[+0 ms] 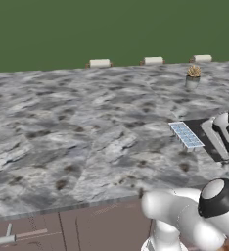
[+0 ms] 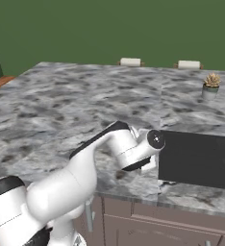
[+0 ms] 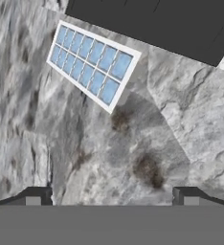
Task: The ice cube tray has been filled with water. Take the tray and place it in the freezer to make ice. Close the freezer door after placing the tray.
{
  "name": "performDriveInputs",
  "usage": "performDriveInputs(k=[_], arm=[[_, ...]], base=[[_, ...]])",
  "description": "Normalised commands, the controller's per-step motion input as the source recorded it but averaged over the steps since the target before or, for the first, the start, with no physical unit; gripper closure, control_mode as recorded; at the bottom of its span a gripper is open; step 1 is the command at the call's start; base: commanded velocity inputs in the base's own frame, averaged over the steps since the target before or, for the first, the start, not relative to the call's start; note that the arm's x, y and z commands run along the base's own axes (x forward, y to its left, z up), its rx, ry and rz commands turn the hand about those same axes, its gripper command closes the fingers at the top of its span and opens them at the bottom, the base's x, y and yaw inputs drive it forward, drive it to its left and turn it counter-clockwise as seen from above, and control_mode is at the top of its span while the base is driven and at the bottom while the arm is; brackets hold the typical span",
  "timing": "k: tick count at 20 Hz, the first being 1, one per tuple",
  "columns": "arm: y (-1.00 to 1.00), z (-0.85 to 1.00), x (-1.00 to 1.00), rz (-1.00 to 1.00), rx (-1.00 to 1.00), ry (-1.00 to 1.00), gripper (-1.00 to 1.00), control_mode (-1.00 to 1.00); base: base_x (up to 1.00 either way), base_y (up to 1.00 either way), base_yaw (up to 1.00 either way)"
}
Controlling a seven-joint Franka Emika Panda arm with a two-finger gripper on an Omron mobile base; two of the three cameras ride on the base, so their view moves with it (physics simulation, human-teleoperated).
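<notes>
A flat white ice cube tray (image 3: pixel 93 65) with pale blue water cells (image 3: pixel 107 59) lies on the grey marbled table (image 1: pixel 72 127), just beside a black inset panel (image 3: pixel 162 21) cut off by the frame. The pincer (image 3: pixel 111 196) hovers above, released, fingers wide apart, mostly hidden.

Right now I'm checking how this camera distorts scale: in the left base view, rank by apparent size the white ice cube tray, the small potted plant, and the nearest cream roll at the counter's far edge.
1. White ice cube tray with pale blue cells, nearest the camera.
2. and 3. Small potted plant and cream roll: too alike to rank, and both sit farther back.
</notes>
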Motion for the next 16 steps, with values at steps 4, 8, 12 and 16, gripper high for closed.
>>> performDriveInputs(k=[4, 8, 12, 16], arm=[[-0.01, -0.20, 0.30, -0.05, 0.00, 0.06, -1.00, -1.00], [-0.16, 0.00, 0.07, 0.00, 0.00, 0.00, -1.00, -1.00], [-0.29, 0.00, 0.14, 0.00, 0.02, 0.00, -1.00, -1.00], [-0.29, -0.01, 0.19, 0.00, 0.03, 0.00, -1.00, -1.00]], base=[[0.00, 0.00, 0.00], [0.00, 0.00, 0.00], [0.00, 0.00, 0.00], [0.00, 0.00, 0.00]])
